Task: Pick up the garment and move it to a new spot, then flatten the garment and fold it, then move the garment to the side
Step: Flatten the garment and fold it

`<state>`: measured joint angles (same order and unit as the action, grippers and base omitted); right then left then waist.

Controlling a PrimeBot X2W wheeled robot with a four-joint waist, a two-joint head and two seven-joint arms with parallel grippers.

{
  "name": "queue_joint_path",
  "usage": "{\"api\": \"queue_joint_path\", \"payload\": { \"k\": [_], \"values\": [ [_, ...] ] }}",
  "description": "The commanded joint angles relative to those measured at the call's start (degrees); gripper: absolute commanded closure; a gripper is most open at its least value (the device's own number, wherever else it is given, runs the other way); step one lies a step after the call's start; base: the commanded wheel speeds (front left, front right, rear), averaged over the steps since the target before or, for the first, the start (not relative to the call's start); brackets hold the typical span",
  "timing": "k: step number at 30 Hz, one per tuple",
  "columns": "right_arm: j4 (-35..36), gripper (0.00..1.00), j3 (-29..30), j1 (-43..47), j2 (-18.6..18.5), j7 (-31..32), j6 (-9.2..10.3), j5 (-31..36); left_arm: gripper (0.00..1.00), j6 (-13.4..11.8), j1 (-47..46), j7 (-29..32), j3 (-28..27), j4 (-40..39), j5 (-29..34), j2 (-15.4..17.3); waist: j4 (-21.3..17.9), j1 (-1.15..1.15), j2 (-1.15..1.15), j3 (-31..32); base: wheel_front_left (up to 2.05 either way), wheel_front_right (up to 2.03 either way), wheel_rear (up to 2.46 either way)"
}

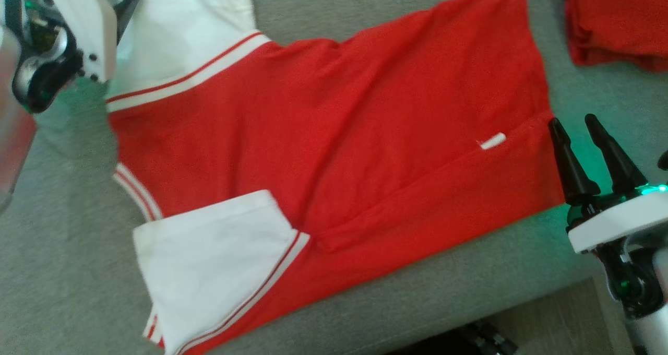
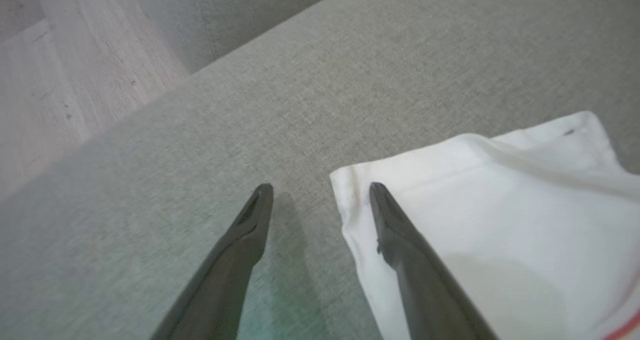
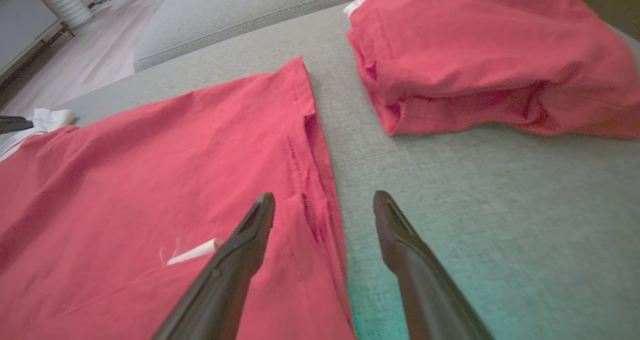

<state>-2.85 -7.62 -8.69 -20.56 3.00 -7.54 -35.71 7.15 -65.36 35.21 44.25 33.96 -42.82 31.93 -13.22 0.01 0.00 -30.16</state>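
Head view: grey sofa (image 1: 62,271), carrying the red garment (image 1: 323,135) with white sleeves, spread flat across its middle. Folded red pile (image 1: 616,21) apart at upper right. Right gripper (image 1: 571,120), fingers apart, astride the hem edge. Left gripper (image 2: 320,192), fingers apart, one over a sleeve corner.

Grey fabric couch (image 1: 62,250), with a folded pile of red clothes (image 1: 616,23) sitting on it at the far right corner, and pale wood floor (image 2: 65,80) showing off the couch's edge.
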Motion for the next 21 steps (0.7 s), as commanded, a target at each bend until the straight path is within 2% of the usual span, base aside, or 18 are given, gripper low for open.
{"api": "queue_joint_path", "payload": {
  "k": [1,8,9,10,11,17,21],
  "values": [
    [1.2,0.00,-0.7,0.4,-1.1,-0.6,0.05,0.2,0.00,0.3,-3.0,-0.2,-1.7,-1.0,-0.2,2.9,-1.7,-0.01,0.00,-0.8,0.00,0.00,0.00],
    [0.0,0.00,-1.2,0.8,-0.7,-1.8,0.05,-0.2,0.00,0.3,-2.3,0.2,1.7,-0.5,-2.2,5.6,-3.8,-0.01,0.00,-0.4,0.00,0.00,0.00],
    [-0.1,0.00,-1.2,0.8,-0.7,-1.9,0.05,-0.3,0.36,0.3,-2.2,0.5,2.1,-0.5,-2.6,5.9,-4.0,-0.01,0.00,-0.3,0.00,0.00,0.00],
    [-0.1,0.00,-1.1,0.9,-0.7,-2.0,0.05,-0.3,0.60,0.3,-2.0,1.0,2.6,-0.6,-3.1,6.2,-4.0,-0.01,0.00,-0.2,0.00,0.00,0.00],
    [-0.1,0.00,-1.0,0.9,-0.8,-2.0,0.05,-0.4,0.98,0.3,-1.9,1.3,2.9,-0.8,-3.5,6.4,-4.0,-0.01,0.00,-0.2,0.00,0.00,0.00],
    [1.6,0.00,-0.1,-1.2,-2.4,-0.3,0.05,-1.1,1.00,0.3,-2.6,0.3,4.7,-2.9,-4.6,6.5,-2.4,-0.01,0.00,0.6,0.00,0.00,0.00],
    [2.4,0.00,-1.7,-6.1,-4.2,5.0,0.05,-3.1,1.00,0.3,-3.9,-3.1,6.5,-5.2,-3.7,5.9,-0.5,-0.01,0.00,1.1,0.00,0.00,0.00]
  ]
}}
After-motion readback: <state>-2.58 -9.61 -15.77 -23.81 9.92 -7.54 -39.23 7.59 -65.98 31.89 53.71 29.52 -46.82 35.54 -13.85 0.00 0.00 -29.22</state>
